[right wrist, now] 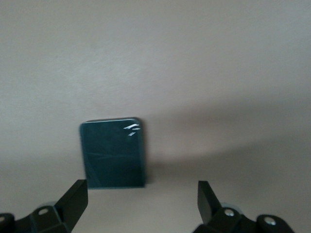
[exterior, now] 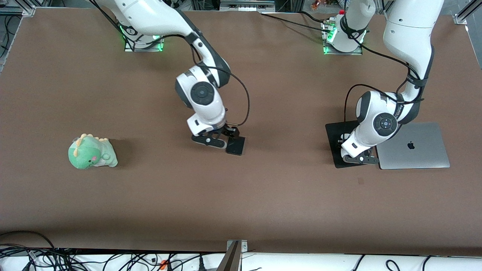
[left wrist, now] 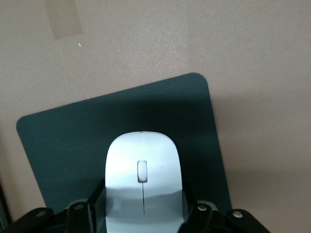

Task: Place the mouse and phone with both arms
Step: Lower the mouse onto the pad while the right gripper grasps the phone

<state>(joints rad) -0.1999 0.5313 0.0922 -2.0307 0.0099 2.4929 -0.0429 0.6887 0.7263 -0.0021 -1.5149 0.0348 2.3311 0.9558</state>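
Note:
The white mouse (left wrist: 143, 160) sits between the fingers of my left gripper (left wrist: 144, 196), which is shut on its sides over the black mouse pad (left wrist: 73, 145). In the front view the left gripper (exterior: 359, 158) is low over the mouse pad (exterior: 334, 137) and hides the mouse. The black phone (exterior: 235, 145) lies flat on the table near the middle. My right gripper (exterior: 222, 140) is open just beside it, well above the table. In the right wrist view the phone (right wrist: 112, 153) lies just ahead of the open right gripper (right wrist: 141, 189), not between its fingers.
A closed silver laptop (exterior: 412, 145) lies beside the mouse pad toward the left arm's end. A green plush dinosaur (exterior: 92, 152) stands toward the right arm's end. A small piece of tape (exterior: 361, 181) is on the brown table (exterior: 241, 203).

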